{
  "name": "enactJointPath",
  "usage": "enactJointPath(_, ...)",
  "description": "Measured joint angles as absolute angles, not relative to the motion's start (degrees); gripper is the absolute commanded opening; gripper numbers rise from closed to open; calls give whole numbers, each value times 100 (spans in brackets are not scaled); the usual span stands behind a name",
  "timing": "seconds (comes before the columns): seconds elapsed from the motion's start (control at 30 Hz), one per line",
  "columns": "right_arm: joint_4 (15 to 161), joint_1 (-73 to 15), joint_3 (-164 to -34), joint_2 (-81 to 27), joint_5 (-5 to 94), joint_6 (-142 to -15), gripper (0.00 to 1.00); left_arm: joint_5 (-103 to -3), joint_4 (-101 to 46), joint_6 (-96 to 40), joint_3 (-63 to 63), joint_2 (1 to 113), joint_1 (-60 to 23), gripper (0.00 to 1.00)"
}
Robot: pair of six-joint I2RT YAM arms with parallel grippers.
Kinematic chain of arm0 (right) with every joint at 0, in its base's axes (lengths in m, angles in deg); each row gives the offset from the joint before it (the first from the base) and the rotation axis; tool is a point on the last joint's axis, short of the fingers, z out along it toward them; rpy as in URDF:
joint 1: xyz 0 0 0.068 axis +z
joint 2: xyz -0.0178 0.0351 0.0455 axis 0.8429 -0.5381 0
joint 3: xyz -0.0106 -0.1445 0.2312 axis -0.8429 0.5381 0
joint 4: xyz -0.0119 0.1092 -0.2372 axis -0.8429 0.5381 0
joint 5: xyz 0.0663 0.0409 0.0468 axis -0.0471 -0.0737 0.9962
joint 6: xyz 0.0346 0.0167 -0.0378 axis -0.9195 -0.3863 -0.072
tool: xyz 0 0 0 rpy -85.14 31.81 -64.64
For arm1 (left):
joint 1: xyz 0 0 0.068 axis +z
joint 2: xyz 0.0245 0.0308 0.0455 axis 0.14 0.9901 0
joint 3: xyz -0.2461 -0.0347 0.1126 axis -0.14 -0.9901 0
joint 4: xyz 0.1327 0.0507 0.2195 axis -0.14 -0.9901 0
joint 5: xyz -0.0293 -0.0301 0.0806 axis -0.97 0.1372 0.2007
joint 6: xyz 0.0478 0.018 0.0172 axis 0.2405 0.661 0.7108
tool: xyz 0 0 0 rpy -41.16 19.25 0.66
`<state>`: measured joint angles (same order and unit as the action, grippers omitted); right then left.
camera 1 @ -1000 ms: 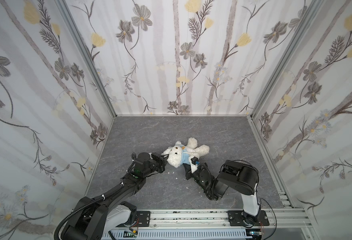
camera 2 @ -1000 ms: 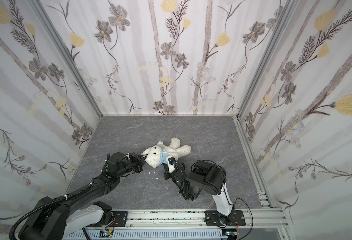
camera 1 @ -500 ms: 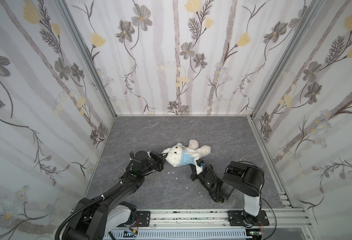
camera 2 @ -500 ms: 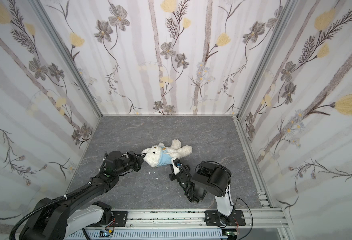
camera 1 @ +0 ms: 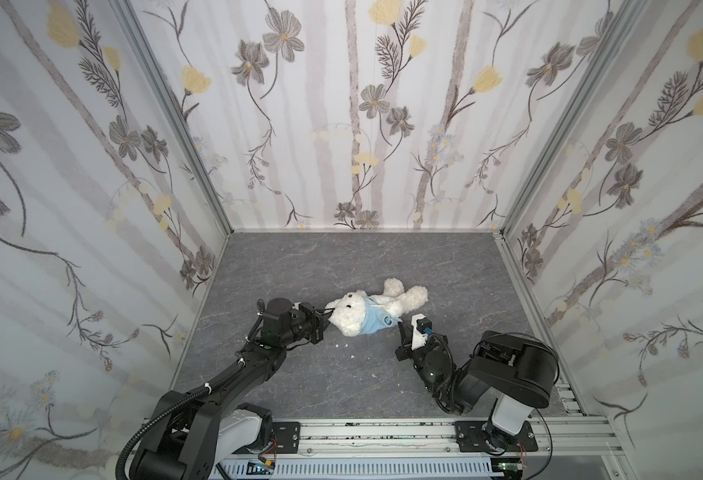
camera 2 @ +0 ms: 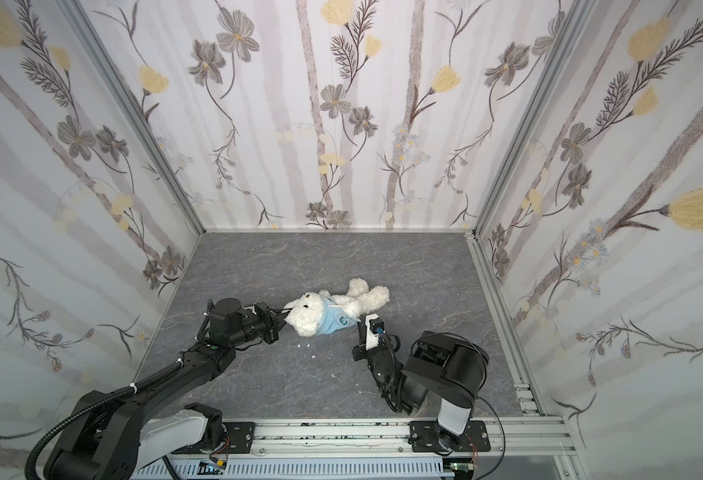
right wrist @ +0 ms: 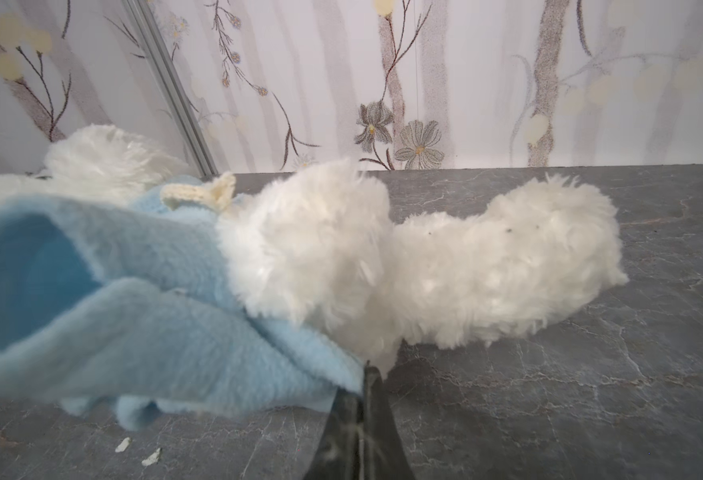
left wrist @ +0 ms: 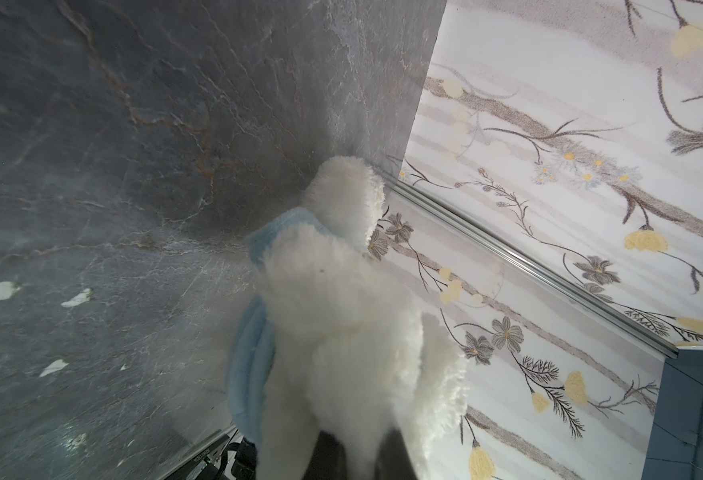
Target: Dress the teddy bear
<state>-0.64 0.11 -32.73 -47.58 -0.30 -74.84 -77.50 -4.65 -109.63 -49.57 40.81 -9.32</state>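
We see flowered walls (camera 1: 362,124) on three sides of a grey marbled table (camera 1: 341,257). In both top views the teddy bear (camera 1: 351,320) (camera 2: 308,318) lies on its side just toward 6 o'clock of the table's middle. Its head points to 9 o'clock and its legs to 2 o'clock.

A light-blue hoodie (camera 1: 372,324) (camera 2: 331,322) is round its neck and chest, bunched on the 6 o'clock side, and the legs are bare.

The left claw (camera 1: 325,318) sits at 9 o'clock of the bear, so the bear lies at 3 o'clock of it. In the left wrist view white fur (left wrist: 341,332) fills the gap between the dark fingers (left wrist: 326,457). From that we read the claw as clamped on the bear's head.

The right claw (camera 1: 400,326) sits at 4 o'clock of the bear, which puts the bear at 10 o'clock of it. In the right wrist view its fingers (right wrist: 354,428) are pressed together. The hoodie's hem (right wrist: 154,332) is drawn to a point at their tips, pinched there, with the bear's legs (right wrist: 466,282) just beyond.

A few white flecks (camera 1: 345,345) lie on the table at 6 o'clock of the bear.
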Motion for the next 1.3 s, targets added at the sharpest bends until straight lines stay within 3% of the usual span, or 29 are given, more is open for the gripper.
enactJointPath(0.47, 2295, -386, -3345, -3245, 34, -8664, 0, -8286, -600, -9806, -4782, 4557, -829, 0)
enactJointPath(0.8, 2673, -898, -3474, -3072, 2396, -8231, 0, -8105, -668, -8862, -4386, 5019, -916, 0)
enactJointPath(1.13, 3766, -1195, -3498, -2452, 3308, -8229, 0, -8142, -570, -8217, -4270, 5259, -1032, 0)
enactJointPath(1.3, 3510, -1202, -2902, -1584, 3102, -8354, 0, -7893, -959, -7656, -4185, 5228, -1207, 0)
